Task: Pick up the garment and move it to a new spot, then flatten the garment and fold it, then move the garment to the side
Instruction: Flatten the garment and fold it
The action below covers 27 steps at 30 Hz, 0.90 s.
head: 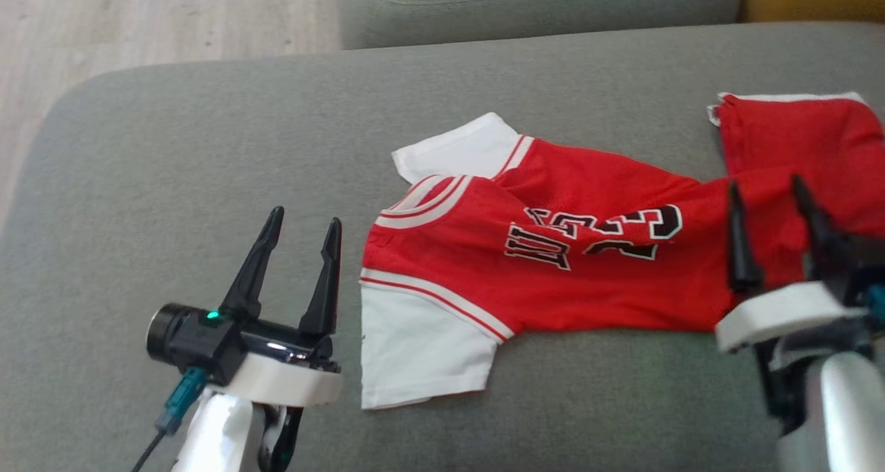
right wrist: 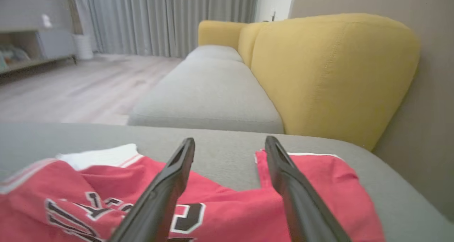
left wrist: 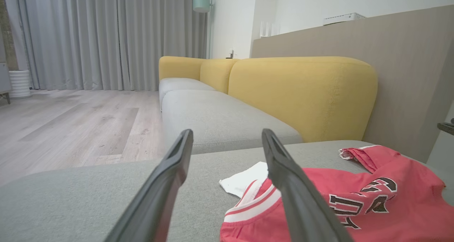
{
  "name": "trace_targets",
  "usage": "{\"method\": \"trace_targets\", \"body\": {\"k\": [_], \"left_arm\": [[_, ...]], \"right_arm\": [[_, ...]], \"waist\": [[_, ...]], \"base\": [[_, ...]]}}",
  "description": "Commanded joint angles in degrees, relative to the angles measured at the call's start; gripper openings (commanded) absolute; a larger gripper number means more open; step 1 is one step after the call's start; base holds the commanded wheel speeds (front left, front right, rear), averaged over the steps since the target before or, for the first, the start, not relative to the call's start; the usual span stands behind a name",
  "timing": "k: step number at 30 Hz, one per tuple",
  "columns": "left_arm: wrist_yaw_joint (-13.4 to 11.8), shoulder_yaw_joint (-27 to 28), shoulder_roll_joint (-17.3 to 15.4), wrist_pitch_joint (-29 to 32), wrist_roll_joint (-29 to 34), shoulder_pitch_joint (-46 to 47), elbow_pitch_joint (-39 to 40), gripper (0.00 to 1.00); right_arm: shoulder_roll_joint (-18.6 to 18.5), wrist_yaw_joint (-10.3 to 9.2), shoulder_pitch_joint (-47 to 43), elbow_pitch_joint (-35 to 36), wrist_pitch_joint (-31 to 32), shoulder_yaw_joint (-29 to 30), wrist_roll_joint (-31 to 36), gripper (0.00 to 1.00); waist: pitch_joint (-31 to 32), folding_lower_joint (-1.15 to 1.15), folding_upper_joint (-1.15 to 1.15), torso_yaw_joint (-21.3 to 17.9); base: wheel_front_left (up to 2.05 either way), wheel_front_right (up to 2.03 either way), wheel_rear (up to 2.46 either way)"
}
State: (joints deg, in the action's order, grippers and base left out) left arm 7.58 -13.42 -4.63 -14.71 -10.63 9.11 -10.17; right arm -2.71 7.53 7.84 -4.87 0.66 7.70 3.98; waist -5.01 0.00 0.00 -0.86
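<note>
A broad grey sofa cushion [head: 207,147] carries everything, with pale wood floor [head: 138,23] beyond its rounded left corner and a yellow backrest [left wrist: 301,93] along its far edge in the left wrist view. The garment [head: 588,278], a red jersey with white sleeves and black-and-white lettering, lies rumpled across the cushion's centre and right. Its collar and sleeves point towards the robot's left, and its lower part is twisted and bunched at the right. The left gripper [head: 304,220] hovers just beside the near white sleeve, clear of the cloth, its fingers spread wide and holding nothing. The right gripper [head: 764,185] sits over the red fabric near the twisted end, fingers likewise wide apart and empty.
</note>
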Motion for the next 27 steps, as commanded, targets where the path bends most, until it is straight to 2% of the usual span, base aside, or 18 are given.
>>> {"method": "trace_targets", "body": {"k": [1,8,12,15,20,24,27], "left_arm": [[-0.1,1.7,-1.0,-0.3,0.0,2.7,2.2,1.00],[-0.1,-1.2,-3.8,-0.3,-1.5,6.1,1.3,1.00],[-0.1,-7.7,-8.8,0.7,-4.6,14.2,-0.6,1.00],[-0.1,-14.3,-13.9,6.3,-9.6,23.5,-2.7,1.00],[-0.1,-26.7,-22.4,18.5,-22.9,38.2,-6.0,1.00],[-0.1,-34.9,-28.5,26.3,-31.6,45.5,-9.2,1.00],[-0.1,-40.0,-32.3,29.5,-34.6,48.9,-12.2,1.00]], "right_arm": [[-0.2,-0.04,0.0,2.2,-2.3,-3.1,-3.7,1.00],[-0.2,-0.04,-2.8,0.4,-10.1,-8.6,-9.7,1.00],[-0.2,-0.04,-1.8,-1.0,-11.8,-9.3,-10.5,1.00],[-0.2,-0.04,-0.6,-1.3,-12.7,-9.9,-11.2,1.00],[-0.2,-0.04,1.6,-2.4,-14.1,-12.0,-12.8,1.00],[-0.2,-0.04,3.2,-3.1,-15.0,-13.8,-14.6,1.00],[-0.2,-0.04,3.9,-3.4,-15.4,-14.9,-15.8,1.00]], "waist": [[-0.5,0.00,0.00,-1.1],[-2.8,0.00,0.00,-4.4],[-5.3,0.00,0.00,-6.3],[-7.7,0.00,0.00,-7.9],[-12.1,0.00,0.00,-11.4],[-15.1,0.00,0.00,-14.6],[-16.9,0.00,0.00,-16.7]], "base": [[0.00,0.00,0.00],[0.00,0.00,0.00],[0.00,0.00,0.00],[0.00,0.00,0.00],[0.00,0.00,0.00],[0.00,0.00,0.00],[0.00,0.00,0.00]]}}
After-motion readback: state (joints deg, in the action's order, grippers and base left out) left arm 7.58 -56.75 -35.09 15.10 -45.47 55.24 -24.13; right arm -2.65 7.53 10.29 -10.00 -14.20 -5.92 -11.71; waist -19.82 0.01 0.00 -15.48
